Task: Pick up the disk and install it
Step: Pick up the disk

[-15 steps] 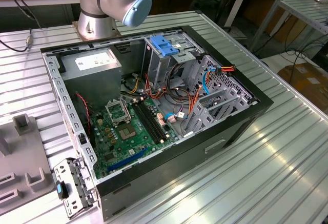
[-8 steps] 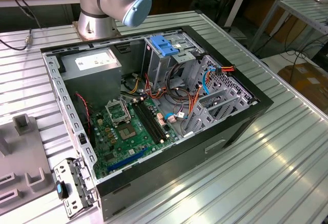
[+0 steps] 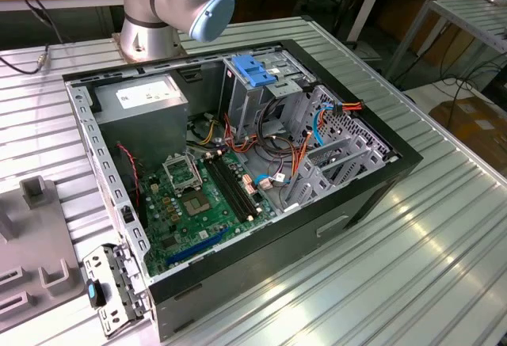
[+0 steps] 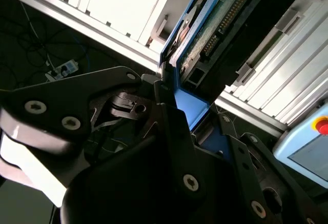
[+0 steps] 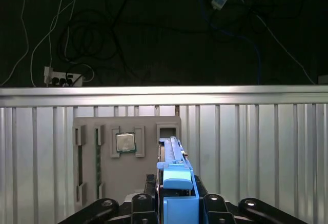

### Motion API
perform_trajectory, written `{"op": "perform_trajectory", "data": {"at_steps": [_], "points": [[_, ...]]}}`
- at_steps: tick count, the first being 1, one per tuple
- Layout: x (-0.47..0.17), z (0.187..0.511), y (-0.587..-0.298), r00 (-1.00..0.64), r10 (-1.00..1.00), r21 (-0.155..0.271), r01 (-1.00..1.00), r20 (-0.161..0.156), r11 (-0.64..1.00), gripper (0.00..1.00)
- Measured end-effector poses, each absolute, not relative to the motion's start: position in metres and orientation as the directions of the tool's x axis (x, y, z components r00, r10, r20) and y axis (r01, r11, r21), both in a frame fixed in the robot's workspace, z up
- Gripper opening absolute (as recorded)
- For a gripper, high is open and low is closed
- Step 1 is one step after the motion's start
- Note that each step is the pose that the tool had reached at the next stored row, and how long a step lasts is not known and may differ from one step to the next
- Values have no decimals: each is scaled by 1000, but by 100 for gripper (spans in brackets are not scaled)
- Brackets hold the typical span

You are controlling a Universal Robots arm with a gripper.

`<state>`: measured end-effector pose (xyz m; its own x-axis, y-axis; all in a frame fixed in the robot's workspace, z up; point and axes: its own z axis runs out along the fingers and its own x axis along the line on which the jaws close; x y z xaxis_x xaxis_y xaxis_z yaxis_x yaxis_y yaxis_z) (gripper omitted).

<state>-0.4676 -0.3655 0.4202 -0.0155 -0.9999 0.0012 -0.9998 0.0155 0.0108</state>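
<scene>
The disk [image 4: 215, 24] is held edge-on, its green circuit board and connector row framed by a blue carrier rail [image 5: 177, 180]. My gripper [image 4: 190, 108] is shut on the blue carrier, a black finger [image 4: 160, 88] pressing each side. In the first wrist view the gripper [image 5: 177, 196] and disk hang over a grey fixture plate [image 5: 92, 157], with the disk's far end by the plate's slot [image 5: 168, 131]. Whether it touches the slot I cannot tell. The open computer case [image 3: 238, 164] lies on the ribbed metal table [image 3: 412, 267], its drive cage [image 3: 257, 96] at the back.
A flat blue latch plate [image 3: 253, 69] tops the drive cage, and a grey box with a white sticker [image 3: 142, 96] fills the case's back corner. Orange and blue cables hang beside the motherboard [image 3: 198, 203]. A processor chip [image 5: 125, 143] sits in the fixture plate. A pendant with a red button [image 4: 307, 142] lies nearby.
</scene>
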Motion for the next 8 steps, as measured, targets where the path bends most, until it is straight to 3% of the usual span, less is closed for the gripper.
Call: {"op": "perform_trajectory", "data": {"at_steps": [8], "points": [[-468, 432, -366, -15, -1000, 11, -1000, 1, 15, 37]]}}
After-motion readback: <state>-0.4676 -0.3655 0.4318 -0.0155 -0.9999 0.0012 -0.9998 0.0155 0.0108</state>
